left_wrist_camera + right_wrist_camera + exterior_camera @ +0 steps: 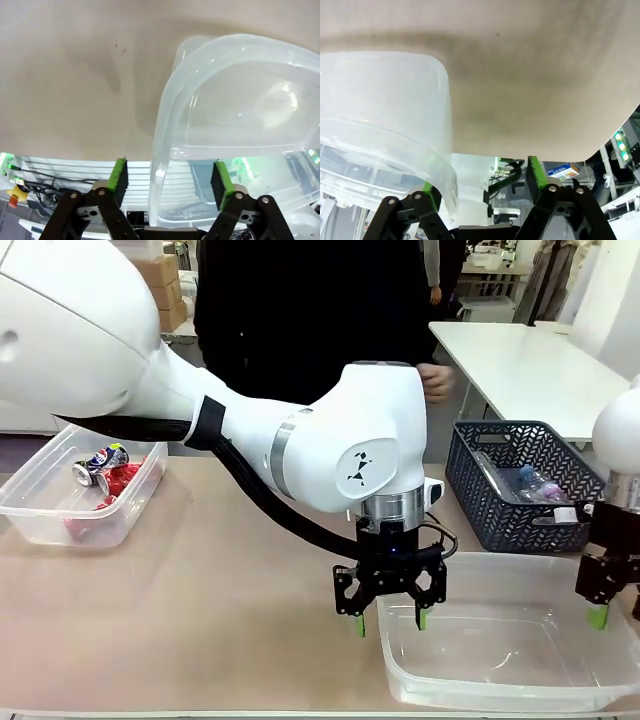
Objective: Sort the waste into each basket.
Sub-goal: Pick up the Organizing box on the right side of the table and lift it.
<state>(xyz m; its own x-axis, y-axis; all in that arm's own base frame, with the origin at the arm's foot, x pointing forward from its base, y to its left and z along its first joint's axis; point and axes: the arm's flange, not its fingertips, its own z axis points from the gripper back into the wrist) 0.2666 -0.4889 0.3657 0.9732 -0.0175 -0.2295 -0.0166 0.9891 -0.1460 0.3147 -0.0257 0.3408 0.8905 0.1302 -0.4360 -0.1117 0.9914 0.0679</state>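
A clear basket [500, 640] stands empty at the near right of the table. My left gripper [390, 618] hangs open over its left corner, one green pad on each side of the rim. In the left wrist view the gripper [170, 180] straddles the wall of the basket [240, 100]. My right gripper [610, 615] stands at the basket's right end. In the right wrist view it [482, 182] is open astride the rounded rim of the basket [385, 100]. A second clear basket [40, 510] at the far left holds a blue-silver can [100, 462] and red cans [120, 480].
A dark grey lattice basket [500, 510] behind the near tub holds clear plastic bottles [530, 483]. A person in black stands at the far side, one hand [435, 382] near my left arm. The bare beige tabletop [200, 580] lies between the tubs.
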